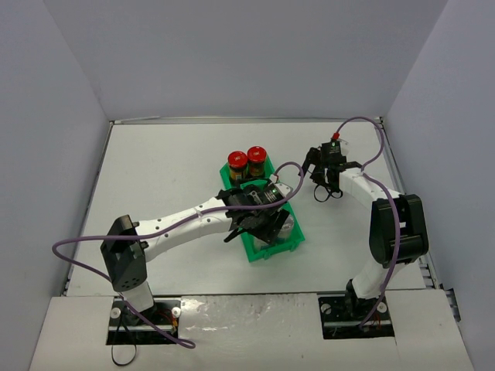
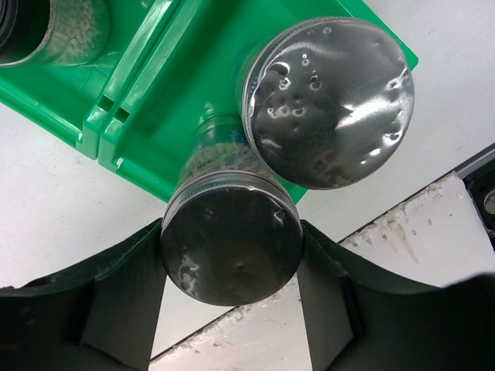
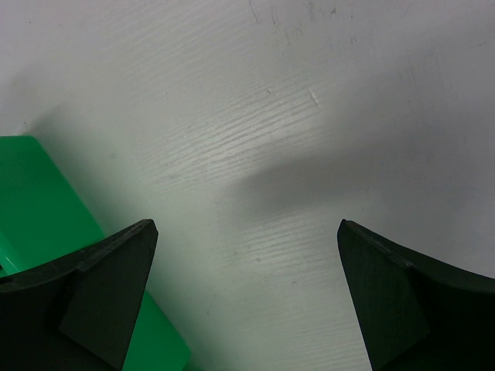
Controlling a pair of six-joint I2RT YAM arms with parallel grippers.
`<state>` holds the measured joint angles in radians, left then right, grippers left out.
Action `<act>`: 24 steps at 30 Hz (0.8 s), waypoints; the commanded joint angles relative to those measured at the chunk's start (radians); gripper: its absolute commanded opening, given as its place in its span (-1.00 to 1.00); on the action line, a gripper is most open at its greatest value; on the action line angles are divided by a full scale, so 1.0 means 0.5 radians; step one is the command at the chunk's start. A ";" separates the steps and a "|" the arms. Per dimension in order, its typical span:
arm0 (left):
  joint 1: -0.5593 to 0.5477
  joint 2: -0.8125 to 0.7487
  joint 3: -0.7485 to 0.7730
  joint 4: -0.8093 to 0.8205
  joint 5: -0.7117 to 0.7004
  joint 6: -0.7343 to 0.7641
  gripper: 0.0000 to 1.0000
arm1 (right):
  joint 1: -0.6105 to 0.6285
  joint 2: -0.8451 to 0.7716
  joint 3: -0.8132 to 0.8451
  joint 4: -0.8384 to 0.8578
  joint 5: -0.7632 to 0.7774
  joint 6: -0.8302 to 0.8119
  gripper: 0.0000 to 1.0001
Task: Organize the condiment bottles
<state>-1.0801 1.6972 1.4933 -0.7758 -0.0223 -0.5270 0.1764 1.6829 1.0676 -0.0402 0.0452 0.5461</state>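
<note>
Left gripper (image 2: 232, 267) clamping one silver-capped bottle (image 2: 228, 224) in green bin (image 2: 162, 100), left arm (image 1: 186, 220) hiding bin's middle compartment from above, right gripper (image 3: 246, 232) hanging spread wide above table (image 3: 309, 116).

The bin (image 2: 178, 93) is bright green. Red caps are carried by a dark jar (image 1: 237, 165) and its twin jar (image 1: 257, 159) at the bin's 12 o'clock end. In the left wrist view, dull silver, dimpled caps are seen on the 6 o'clock bottle (image 2: 232, 259) and the 1 o'clock bottle (image 2: 329, 100). The counter (image 3: 309, 116) is white, faintly grained. The left tool (image 2: 230, 232) and right tool (image 3: 246, 228) are black; the cables (image 1: 363, 118) are purple.
</note>
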 commanded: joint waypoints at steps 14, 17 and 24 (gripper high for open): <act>-0.012 -0.087 0.092 0.063 -0.065 -0.035 0.42 | -0.012 -0.088 0.038 0.019 0.046 -0.008 1.00; -0.015 -0.098 0.132 0.028 -0.092 -0.024 0.48 | -0.012 -0.083 0.040 0.022 0.045 -0.006 1.00; -0.022 -0.170 0.276 -0.118 -0.150 0.025 0.54 | -0.012 -0.090 0.043 0.019 0.045 -0.010 1.00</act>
<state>-1.0809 1.6972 1.5175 -0.7909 -0.0576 -0.5338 0.1764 1.6829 1.0676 -0.0406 0.0452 0.5457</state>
